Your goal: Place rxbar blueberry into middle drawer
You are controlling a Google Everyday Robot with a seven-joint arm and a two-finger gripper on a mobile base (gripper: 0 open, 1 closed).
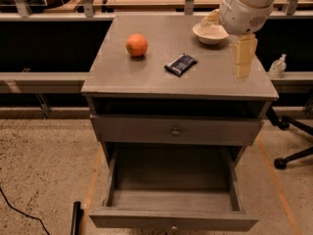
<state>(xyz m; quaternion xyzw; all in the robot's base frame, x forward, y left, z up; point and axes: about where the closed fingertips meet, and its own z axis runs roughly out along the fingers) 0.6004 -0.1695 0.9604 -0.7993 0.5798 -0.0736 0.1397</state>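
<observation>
bar (180,64) lies flat on the cabinet top (146,80), near the middle, angled, nothing touching it. orange (137,45) is to its left and a bit further back, apart from it. white bowl (210,33) sits at the back right. gripper (243,71) hangs pointing down over the right side of the top, in front of the bowl and well right of the bar. it carries nothing visible; it's wide open. can't tell if its tip touches the top. middle drawer (171,220) is pulled fully out, with bare boards inside. upper drawer (146,129) with the knob (175,131) is closed. a small pump bottle (277,66) stands on the ledge to the right of the cabinet.
</observation>
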